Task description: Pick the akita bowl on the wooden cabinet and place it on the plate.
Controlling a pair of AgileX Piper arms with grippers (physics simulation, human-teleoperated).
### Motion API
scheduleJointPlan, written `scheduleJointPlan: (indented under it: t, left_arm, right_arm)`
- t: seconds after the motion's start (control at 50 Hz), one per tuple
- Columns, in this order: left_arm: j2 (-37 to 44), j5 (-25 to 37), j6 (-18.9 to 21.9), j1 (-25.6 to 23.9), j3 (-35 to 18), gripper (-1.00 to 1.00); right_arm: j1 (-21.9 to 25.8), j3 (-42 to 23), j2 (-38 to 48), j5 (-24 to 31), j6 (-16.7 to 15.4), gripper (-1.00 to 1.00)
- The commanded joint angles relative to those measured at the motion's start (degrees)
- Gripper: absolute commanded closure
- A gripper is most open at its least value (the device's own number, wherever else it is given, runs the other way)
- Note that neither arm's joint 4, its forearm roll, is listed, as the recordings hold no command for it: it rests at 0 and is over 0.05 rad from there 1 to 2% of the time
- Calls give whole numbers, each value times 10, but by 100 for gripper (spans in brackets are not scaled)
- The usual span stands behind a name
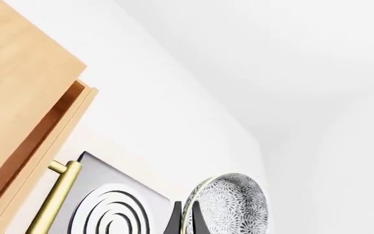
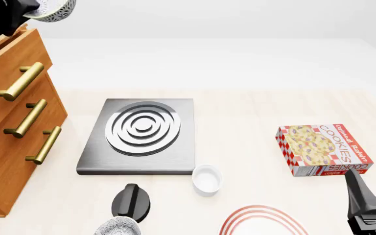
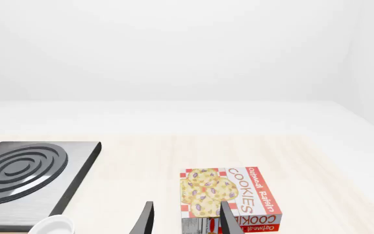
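My left gripper [image 2: 36, 11] is at the far left, above the wooden cabinet [image 2: 8, 122], shut on the rim of the akita bowl [image 2: 56, 10]. The bowl hangs tilted in the air, off the cabinet top. In the left wrist view the speckled akita bowl [image 1: 231, 202] stands on edge, its rim pinched in the left gripper [image 1: 185, 217]. The plate [image 2: 264, 221], white with red rings, lies at the near edge, partly cut off. My right gripper [image 2: 375, 193] stands open at the near right, nothing between its fingers [image 3: 145, 219].
A grey stove [image 2: 139, 134] with silver rings sits mid-table. A small white ramekin [image 2: 206, 179] is just in front of it. A cookies box [image 2: 323, 149] lies at the right. A black object [image 2: 132, 200] and a second speckled bowl [image 2: 117, 228] are near left.
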Motion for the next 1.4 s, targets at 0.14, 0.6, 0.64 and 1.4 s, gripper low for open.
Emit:
scheduleJointPlan:
  t: [0.14, 0.6, 0.64, 1.4]
  left_arm:
    - [-5, -4, 7, -52, 19, 100]
    - [-13, 3, 8, -83, 37, 100]
    - [-13, 2, 10, -89, 43, 100]
    - [-21, -6, 29, -198, 77, 100]
  right_arm:
    - [0, 0, 0, 0, 0, -100]
    - [0, 0, 0, 0, 0, -100]
    - [0, 0, 0, 0, 0, -100]
    - [0, 0, 0, 0, 0, -100]
